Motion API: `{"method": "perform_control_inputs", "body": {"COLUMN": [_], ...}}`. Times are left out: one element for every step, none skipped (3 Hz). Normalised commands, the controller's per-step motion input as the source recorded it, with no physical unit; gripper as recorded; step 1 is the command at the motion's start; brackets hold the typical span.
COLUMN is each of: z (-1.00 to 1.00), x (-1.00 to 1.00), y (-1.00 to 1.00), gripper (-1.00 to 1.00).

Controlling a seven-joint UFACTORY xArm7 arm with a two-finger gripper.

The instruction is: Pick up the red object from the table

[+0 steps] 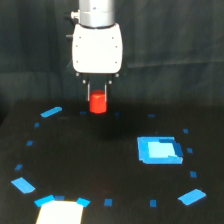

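The red object (98, 103) is a small bright red-orange upright cylinder at the back middle of the black table (100, 165). My gripper (98, 95) hangs straight down from the white wrist body (97, 47). Its two thin dark fingers (88, 92) stand on either side of the cylinder's upper half and lie against its sides. The cylinder's lower half shows below the fingertips. I cannot tell whether its base rests on the table or hangs just above it.
A light-blue square patch (159, 150) lies to the exterior view's right of centre. Small blue tape marks ring the table, with larger ones at the back left (51, 111), front left (22, 185) and front right (192, 196). A white block (60, 212) sits at the front edge.
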Motion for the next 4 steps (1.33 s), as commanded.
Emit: {"method": "perform_control_inputs", "body": {"z": [-1.00,0.08,1.00,0.43], "x": [-0.01,-0.10,0.19,-0.30], "y": [-0.22,-1.00,0.82,-0.33], "gripper": [-1.00,-0.80,-1.00,-1.00]}}
